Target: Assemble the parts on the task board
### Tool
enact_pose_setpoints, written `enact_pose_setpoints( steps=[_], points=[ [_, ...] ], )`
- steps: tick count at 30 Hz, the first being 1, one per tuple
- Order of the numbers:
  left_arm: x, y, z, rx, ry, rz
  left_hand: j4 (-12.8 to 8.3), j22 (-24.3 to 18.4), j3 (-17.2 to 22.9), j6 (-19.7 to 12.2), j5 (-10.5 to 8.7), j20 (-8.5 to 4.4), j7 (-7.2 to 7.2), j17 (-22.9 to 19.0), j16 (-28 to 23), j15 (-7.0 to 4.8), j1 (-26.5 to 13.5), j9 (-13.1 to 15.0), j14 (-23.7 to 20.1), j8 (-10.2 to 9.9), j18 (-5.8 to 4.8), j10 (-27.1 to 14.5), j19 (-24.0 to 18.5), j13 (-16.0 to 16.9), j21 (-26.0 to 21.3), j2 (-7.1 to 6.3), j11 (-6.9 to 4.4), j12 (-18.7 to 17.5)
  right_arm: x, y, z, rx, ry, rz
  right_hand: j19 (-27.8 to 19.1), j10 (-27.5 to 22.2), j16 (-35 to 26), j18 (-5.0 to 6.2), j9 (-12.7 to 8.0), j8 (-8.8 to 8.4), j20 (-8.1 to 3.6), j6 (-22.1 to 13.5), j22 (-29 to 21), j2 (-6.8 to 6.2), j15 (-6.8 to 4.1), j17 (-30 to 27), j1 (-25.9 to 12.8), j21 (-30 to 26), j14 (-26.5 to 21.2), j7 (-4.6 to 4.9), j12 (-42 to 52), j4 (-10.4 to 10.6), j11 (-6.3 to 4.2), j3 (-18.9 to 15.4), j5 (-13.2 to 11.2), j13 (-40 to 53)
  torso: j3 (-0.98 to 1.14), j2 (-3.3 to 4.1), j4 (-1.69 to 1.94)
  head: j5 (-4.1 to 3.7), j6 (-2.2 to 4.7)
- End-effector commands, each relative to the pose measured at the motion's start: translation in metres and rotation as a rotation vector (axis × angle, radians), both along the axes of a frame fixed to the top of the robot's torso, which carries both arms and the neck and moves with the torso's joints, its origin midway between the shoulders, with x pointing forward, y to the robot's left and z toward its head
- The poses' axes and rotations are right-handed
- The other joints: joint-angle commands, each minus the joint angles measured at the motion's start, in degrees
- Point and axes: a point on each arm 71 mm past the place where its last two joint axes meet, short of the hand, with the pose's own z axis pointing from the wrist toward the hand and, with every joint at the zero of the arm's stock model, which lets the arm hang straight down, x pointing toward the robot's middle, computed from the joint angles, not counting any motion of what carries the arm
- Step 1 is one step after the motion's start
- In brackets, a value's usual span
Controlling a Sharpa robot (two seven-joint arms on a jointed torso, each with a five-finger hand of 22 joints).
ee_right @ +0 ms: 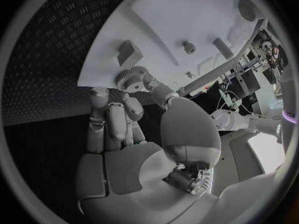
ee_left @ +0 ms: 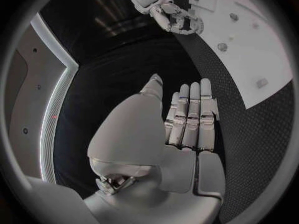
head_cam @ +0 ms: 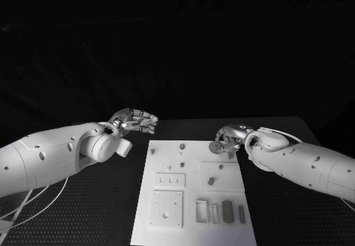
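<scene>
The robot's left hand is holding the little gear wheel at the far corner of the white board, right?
Not quite. The right hand is at the gear, not yet gripping it, at the far corner of the task board, as the right wrist view shows. In the left wrist view, the left hand holds nothing, its fingers straight and side by side.
</scene>
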Motion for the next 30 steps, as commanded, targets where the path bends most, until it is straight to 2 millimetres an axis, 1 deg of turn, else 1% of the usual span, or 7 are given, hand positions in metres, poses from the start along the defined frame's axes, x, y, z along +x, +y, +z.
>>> enact_pose_setpoints(
  steps=[1, 5, 7, 11, 19, 24, 30],
  points=[
    [-0.001, -0.003, 0.001, -0.006, -0.010, -0.023, 0.0, 0.1, -0.5, -0.2, -0.35, 0.35, 1.11, 0.1, -0.3, 0.24, -0.6, 0.1, -0.1, -0.1, 0.73, 0.1, -0.1, 0.1, -0.4, 0.15, 0.19, -0.3, 0.000, 0.001, -0.001, 0.004, 0.009, 0.011, 0.4, 0.0, 0.1, 3.08, 0.1, 0.00, -0.31, 0.1, 0.5, 0.26, 0.39, 0.1, 0.2, -0.3, 0.1, -0.08, 0.2, 0.3, 0.38, 0.0, 0.3, 0.1, 0.00, 0.01, -0.04, 0.10, -0.18],
    [-0.001, -0.003, 0.001, -0.005, -0.009, -0.022, 0.0, 0.1, -0.5, -0.2, -0.35, 0.35, 1.11, 0.1, -0.3, 0.24, -0.6, 0.1, -0.1, -0.1, 0.73, 0.1, -0.1, 0.1, -0.4, 0.16, 0.19, -0.3, 0.001, 0.003, -0.002, 0.004, 0.019, 0.010, 0.3, 0.1, 0.1, 3.08, 0.2, 0.21, -0.30, 0.5, 0.5, 1.00, 0.32, 0.1, 0.1, -0.3, 0.1, -0.16, 0.2, 0.4, 0.30, 0.0, 0.3, 0.2, 0.04, 0.04, -0.07, 0.22, -0.24],
    [-0.001, -0.003, 0.001, -0.005, -0.009, -0.023, 0.0, 0.1, -0.5, -0.2, -0.35, 0.35, 1.10, 0.1, -0.3, 0.24, -0.6, 0.1, -0.1, -0.1, 0.74, 0.1, -0.1, 0.1, -0.4, 0.18, 0.19, -0.3, 0.001, 0.004, -0.004, 0.002, 0.025, 0.011, 0.3, 0.1, 0.2, 3.08, 0.2, 0.33, -0.30, 0.6, 0.5, 2.02, 0.27, 0.2, 0.0, -0.3, 0.1, -0.22, 0.3, 0.5, 0.25, 0.1, 0.3, 0.3, 0.05, 0.06, -0.09, 0.33, -0.35],
    [-0.001, -0.003, 0.001, -0.005, -0.008, -0.024, 0.0, 0.1, -0.5, -0.2, -0.35, 0.34, 1.10, 0.1, -0.3, 0.24, -0.6, 0.1, -0.1, -0.1, 0.74, 0.1, -0.1, 0.1, -0.4, 0.20, 0.19, -0.3, 0.001, 0.005, -0.005, 0.002, 0.025, 0.011, 0.3, 0.2, 0.2, 3.08, 0.4, 0.69, -0.31, 1.2, 0.6, 3.24, 0.15, 0.2, 0.0, -0.3, 0.1, -0.38, 0.4, 0.5, 0.11, 0.1, 0.3, 0.4, 0.07, 0.08, -0.07, 0.48, -0.42],
    [-0.001, -0.004, 0.001, -0.005, -0.007, -0.025, 0.0, 0.1, -0.5, -0.2, -0.35, 0.34, 1.10, 0.2, -0.4, 0.24, -0.6, 0.1, -0.1, -0.1, 0.74, 0.1, -0.1, 0.1, -0.4, 0.20, 0.19, -0.3, 0.001, 0.006, -0.007, -0.006, 0.030, 0.011, 0.1, 0.4, 0.3, 3.08, 0.7, 1.58, -0.33, 2.7, 0.8, 4.71, -0.30, 0.3, 0.0, -0.2, 0.1, -0.89, 0.5, -0.5, -0.37, -0.2, 0.3, 0.5, 0.05, -0.02, -0.03, 0.63, -0.72],
    [-0.001, -0.003, 0.001, -0.005, -0.007, -0.024, 0.0, 0.1, -0.5, -0.2, -0.35, 0.34, 1.10, 0.2, -0.4, 0.24, -0.6, 0.1, -0.1, -0.1, 0.75, 0.1, -0.1, 0.1, -0.4, 0.20, 0.19, -0.3, 0.000, 0.007, -0.013, -0.026, 0.035, 0.011, 0.1, 0.5, 0.3, 3.08, 0.9, 2.14, -0.32, 3.8, 0.8, 5.05, -0.63, 0.2, -0.2, -0.1, 0.0, -1.27, 0.4, -0.9, -0.73, -0.3, 0.3, 0.5, 0.07, -0.01, -0.09, 0.70, -0.95],
    [-0.002, -0.003, 0.001, -0.005, -0.006, -0.025, 0.0, 0.1, -0.5, -0.2, -0.35, 0.35, 1.10, 0.2, -0.4, 0.24, -0.6, 0.1, -0.1, -0.1, 0.74, 0.1, -0.1, 0.1, -0.4, 0.18, 0.19, -0.3, 0.000, 0.006, -0.016, -0.040, 0.041, 0.004, 0.1, 0.5, 0.3, 3.08, 0.9, 2.04, -0.34, 3.6, 0.8, 4.88, -0.71, 0.1, -0.2, -0.1, 0.0, -1.31, 0.2, -1.2, -0.78, -0.4, 0.3, 0.4, 0.11, 0.01, -0.12, 0.73, -1.09]
  ],
)
